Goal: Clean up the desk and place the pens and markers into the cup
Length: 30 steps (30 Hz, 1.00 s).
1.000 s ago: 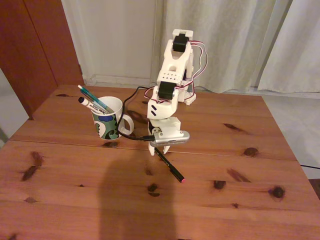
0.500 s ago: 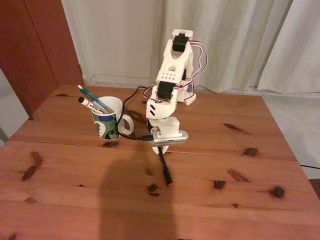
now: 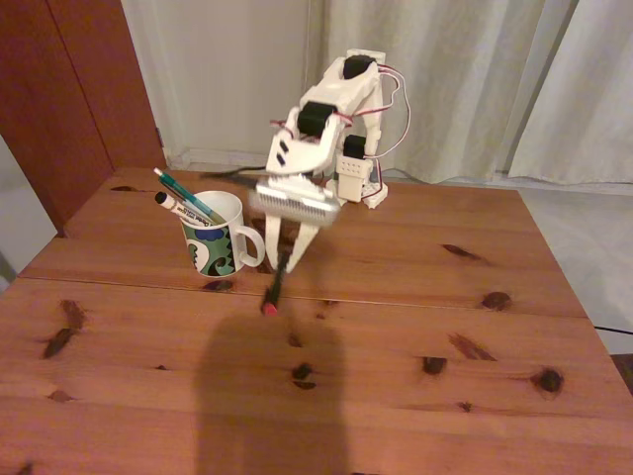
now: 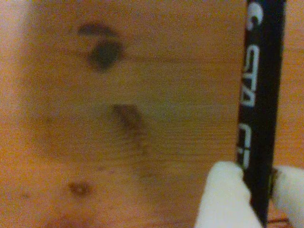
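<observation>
White letters, perhaps "STA", run along the thin black pen [image 4: 262, 114], which the gripper [image 4: 259, 192] clamps between its fingers. Knotty reddish pine desk [image 3: 415, 336] lies below; the cup [image 3: 216, 237] stands at nine o'clock from the pen, curtains [image 3: 475, 79] at twelve.

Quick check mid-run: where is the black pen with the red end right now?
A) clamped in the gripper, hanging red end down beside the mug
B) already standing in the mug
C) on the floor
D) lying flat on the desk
A: the gripper pinches the black pen, which hangs red end down just right of the mug in the fixed view.
</observation>
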Motion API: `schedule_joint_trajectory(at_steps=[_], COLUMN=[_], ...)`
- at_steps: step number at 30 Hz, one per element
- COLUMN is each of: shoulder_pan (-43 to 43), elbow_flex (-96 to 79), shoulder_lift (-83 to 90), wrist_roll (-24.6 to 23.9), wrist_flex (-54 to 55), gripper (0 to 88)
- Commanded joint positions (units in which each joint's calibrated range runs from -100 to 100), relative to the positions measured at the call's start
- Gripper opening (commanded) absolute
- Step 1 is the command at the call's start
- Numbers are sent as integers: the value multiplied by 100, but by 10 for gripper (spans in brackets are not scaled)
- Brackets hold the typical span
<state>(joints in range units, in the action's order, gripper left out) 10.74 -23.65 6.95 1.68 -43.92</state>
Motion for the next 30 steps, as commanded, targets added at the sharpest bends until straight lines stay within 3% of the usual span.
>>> schedule_joint_trajectory(at_steps=[1,6,10,17,30], shoulder_pan=[152,425,683,1093,1366], elbow_flex=[-60,-331,-836,-1413,-1684], shoulder_lift=[732,1262,1502,1510,2048], wrist_roll=[-258,-724,-1206,-1609,-1866], wrist_flex=[182,500,1506,2848,2952], gripper=[7,7,7,7,7])
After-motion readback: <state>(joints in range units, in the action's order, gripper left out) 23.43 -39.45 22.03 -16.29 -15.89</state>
